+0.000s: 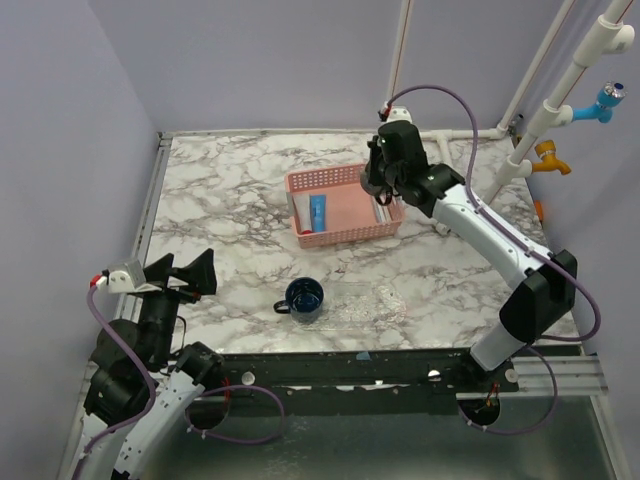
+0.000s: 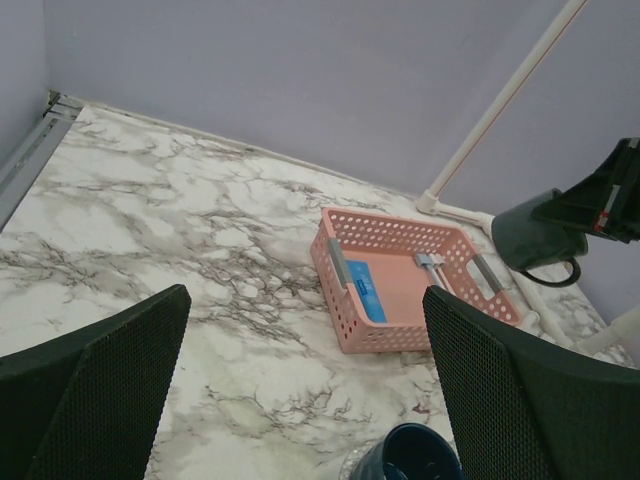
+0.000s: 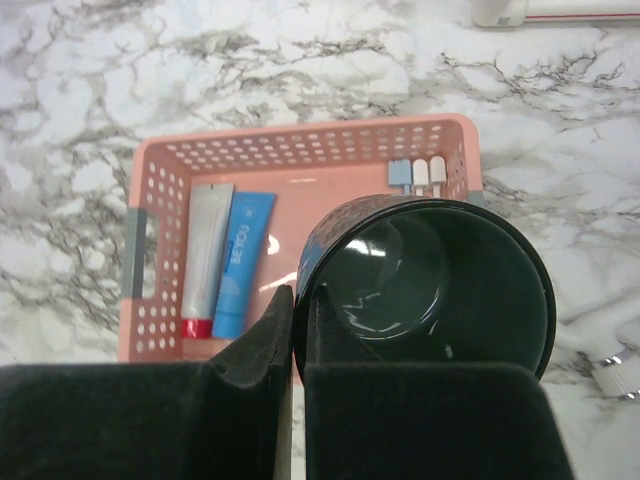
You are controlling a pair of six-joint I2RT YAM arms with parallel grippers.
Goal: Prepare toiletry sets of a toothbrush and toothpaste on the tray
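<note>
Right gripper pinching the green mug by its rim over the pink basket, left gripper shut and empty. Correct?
No. The left gripper is open, not shut: the left wrist view shows its fingers spread wide with nothing between them. The rest stands: the right gripper pinches the green mug by its rim over the pink basket.

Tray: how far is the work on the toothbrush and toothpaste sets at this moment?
Done: a blue mug appears to stand on the clear tray. In hand: the right gripper is shut on the rim of a green mug, above the pink basket. Left: the tubes and toothbrushes lie in the basket, not yet on the tray; the left gripper is open and empty.
</note>
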